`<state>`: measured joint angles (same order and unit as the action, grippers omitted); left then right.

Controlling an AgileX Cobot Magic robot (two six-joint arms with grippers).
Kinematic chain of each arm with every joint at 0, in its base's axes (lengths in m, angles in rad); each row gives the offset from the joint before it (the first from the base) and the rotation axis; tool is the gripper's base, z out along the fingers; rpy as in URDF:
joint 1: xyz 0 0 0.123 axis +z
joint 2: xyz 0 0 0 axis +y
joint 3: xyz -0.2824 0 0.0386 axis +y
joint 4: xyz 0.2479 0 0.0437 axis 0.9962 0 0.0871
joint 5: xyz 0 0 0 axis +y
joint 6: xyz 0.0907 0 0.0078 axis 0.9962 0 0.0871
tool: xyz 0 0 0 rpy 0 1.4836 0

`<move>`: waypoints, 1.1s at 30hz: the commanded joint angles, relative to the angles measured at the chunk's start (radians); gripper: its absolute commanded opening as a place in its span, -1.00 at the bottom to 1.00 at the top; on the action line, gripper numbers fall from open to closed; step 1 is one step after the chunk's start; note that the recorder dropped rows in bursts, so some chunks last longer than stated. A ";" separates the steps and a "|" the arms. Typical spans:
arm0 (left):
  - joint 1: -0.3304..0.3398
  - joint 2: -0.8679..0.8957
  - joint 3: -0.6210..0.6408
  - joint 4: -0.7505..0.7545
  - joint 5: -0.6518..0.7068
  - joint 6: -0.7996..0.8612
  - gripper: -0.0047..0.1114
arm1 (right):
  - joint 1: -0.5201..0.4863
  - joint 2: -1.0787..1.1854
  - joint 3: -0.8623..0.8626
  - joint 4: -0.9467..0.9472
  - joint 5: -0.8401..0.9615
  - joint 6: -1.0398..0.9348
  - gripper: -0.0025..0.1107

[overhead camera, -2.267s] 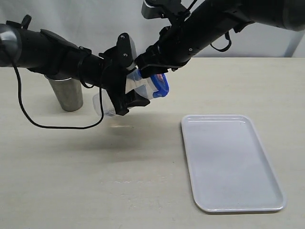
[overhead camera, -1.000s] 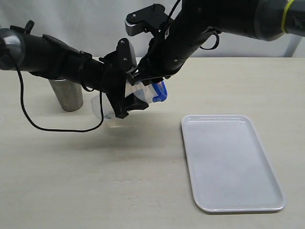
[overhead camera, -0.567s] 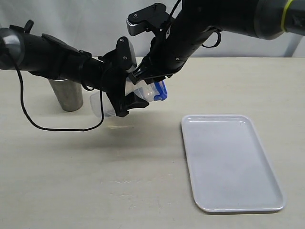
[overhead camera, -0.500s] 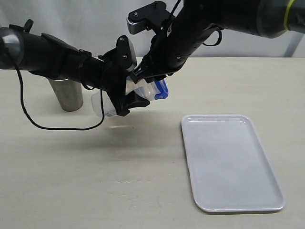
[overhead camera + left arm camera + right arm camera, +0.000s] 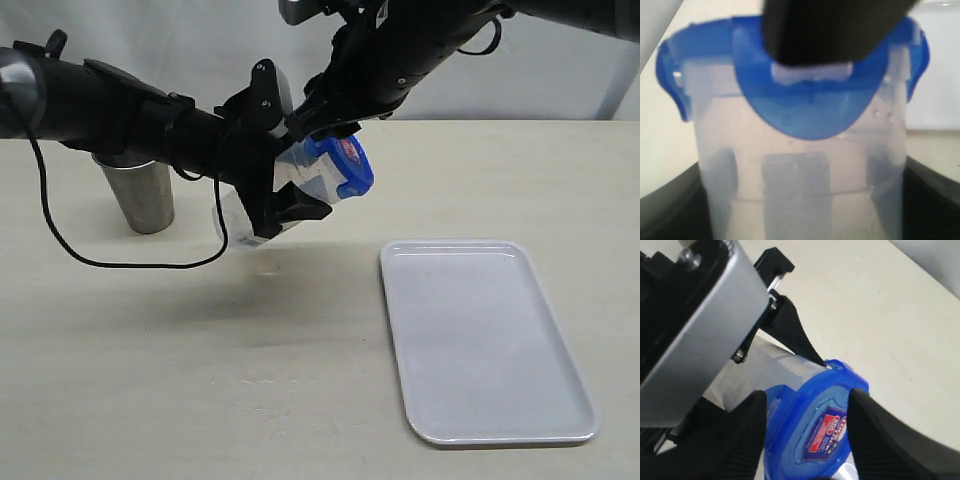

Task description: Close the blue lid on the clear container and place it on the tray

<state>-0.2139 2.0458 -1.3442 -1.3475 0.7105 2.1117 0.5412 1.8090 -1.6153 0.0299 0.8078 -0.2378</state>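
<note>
My left gripper (image 5: 283, 192) is shut on the clear container (image 5: 298, 178), holding it tilted in the air above the table left of the tray (image 5: 432, 262). In the left wrist view the clear container (image 5: 800, 190) fills the frame, with dark fingers at both sides. The blue lid (image 5: 346, 168) sits on its mouth, sticker facing out. My right gripper (image 5: 335, 135) comes from above; its fingers (image 5: 747, 432) clasp opposite edges of the blue lid (image 5: 825, 432). One black finger lies over the blue lid's (image 5: 805, 110) top flap.
A tapered steel cup (image 5: 140, 200) stands on the table at the left behind my left arm. A black cable (image 5: 70, 255) hangs from that arm down to the table. The white tray lies flat on the right.
Both grippers and the container have risen and shifted right. The lid's sticker face now shows more toward the exterior camera.
</note>
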 commanded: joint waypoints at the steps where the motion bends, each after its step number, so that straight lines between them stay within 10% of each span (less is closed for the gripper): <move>1: -0.006 -0.012 -0.008 -0.014 0.012 0.005 -0.92 | -0.004 -0.042 0.002 -0.008 -0.018 -0.011 -0.09; 5: -0.006 -0.012 -0.008 -0.029 0.012 0.005 -0.92 | -0.004 -0.066 0.002 -0.012 -0.018 -0.009 -0.16; 9: -0.006 -0.012 -0.008 -0.070 0.036 0.005 -0.92 | -0.006 -0.086 0.004 -0.075 0.020 -0.005 -0.89; 21: -0.030 -0.012 -0.008 -0.397 0.506 0.031 -0.92 | -0.298 -0.259 0.206 0.223 -0.196 -0.061 -0.89; 33: -0.285 0.149 -0.247 -0.397 0.487 0.031 -0.92 | -0.470 -0.550 0.498 0.294 -0.332 -0.065 -0.89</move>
<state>-0.4678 2.1571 -1.5542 -1.7229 1.1983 2.1117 0.1488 1.2989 -1.1450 0.3851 0.4580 -0.3902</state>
